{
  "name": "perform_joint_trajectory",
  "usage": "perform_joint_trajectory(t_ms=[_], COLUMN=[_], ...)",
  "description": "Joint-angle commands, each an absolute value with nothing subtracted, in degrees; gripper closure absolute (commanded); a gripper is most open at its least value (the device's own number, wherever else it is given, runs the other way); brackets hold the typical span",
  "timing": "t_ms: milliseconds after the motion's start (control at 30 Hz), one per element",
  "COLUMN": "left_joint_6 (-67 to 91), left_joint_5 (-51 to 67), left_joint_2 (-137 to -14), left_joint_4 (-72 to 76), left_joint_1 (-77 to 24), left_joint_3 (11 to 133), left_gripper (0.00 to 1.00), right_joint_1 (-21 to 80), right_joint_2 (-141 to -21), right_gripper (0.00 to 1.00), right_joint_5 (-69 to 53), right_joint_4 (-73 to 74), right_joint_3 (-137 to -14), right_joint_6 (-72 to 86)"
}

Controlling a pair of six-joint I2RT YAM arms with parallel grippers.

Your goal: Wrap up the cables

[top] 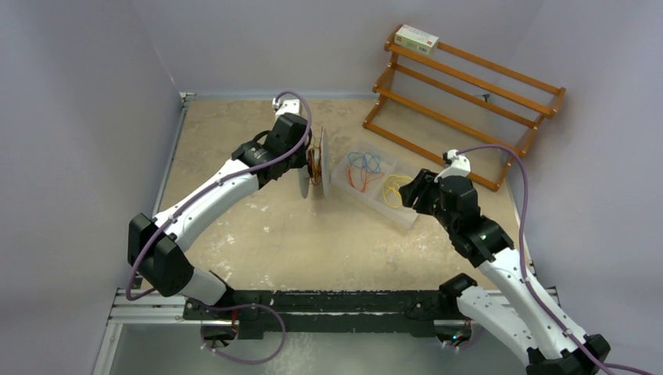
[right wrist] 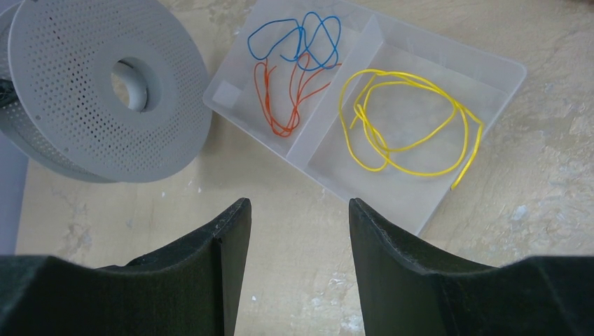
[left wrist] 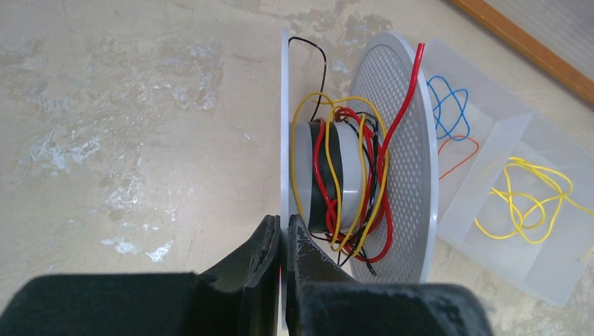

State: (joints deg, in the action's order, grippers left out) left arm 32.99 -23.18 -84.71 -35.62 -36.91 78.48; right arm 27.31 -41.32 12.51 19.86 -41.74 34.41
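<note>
Left gripper point(left wrist: 283, 241) fingers are being clamped on the spool point(left wrist: 399, 140) flange, wire already being carried on its hub. Right gripper point(right wrist: 300, 231) fingers are being held apart near the yellow cable point(right wrist: 410, 122), lying loose in the tray point(right wrist: 517, 73), apparently yet unwrapped.

The desk point(top: 258, 226) is a beige slab, mottled and scuffed with pale patches all over. Near its middle a grey perforated spool point(right wrist: 70, 91) stands upright on its rim. Just beside it, to the right, a clear plastic tray point(right wrist: 490, 84) lies flat and slantwise, split by a divider into two compartments. Spool and tray sit close but apart, with a strip of bare surface between them. Over at the far right corner, well apart from both, a brown wooden rack point(top: 461, 94) rests with slatted tiers.
</note>
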Motion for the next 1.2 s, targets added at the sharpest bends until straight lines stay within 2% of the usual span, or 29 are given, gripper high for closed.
perform_joint_trajectory(t_ms=[0, 133, 1167], left_joint_6=[33.3, 31.8, 40.4], left_joint_5=[-27.0, -32.1, -42.2], left_joint_2=[-85.1, -86.0, -100.0], left_joint_4=[-28.4, -28.9, -18.6], left_joint_1=[-37.1, -37.0, -37.0], left_joint_3=[81.4, 82.7, 92.1], left_gripper=[1.0, 1.0, 1.0], right_joint_1=[27.2, 27.2, 27.2], right_joint_2=[-39.9, -39.7, -40.0], right_gripper=[0.44, 0.43, 0.43], right_joint_5=[13.4, 13.2, 12.4], right_joint_4=[19.4, 19.4, 19.3], right_joint_3=[-42.7, -42.5, -42.2], right_joint_6=[33.8, 33.7, 33.9])
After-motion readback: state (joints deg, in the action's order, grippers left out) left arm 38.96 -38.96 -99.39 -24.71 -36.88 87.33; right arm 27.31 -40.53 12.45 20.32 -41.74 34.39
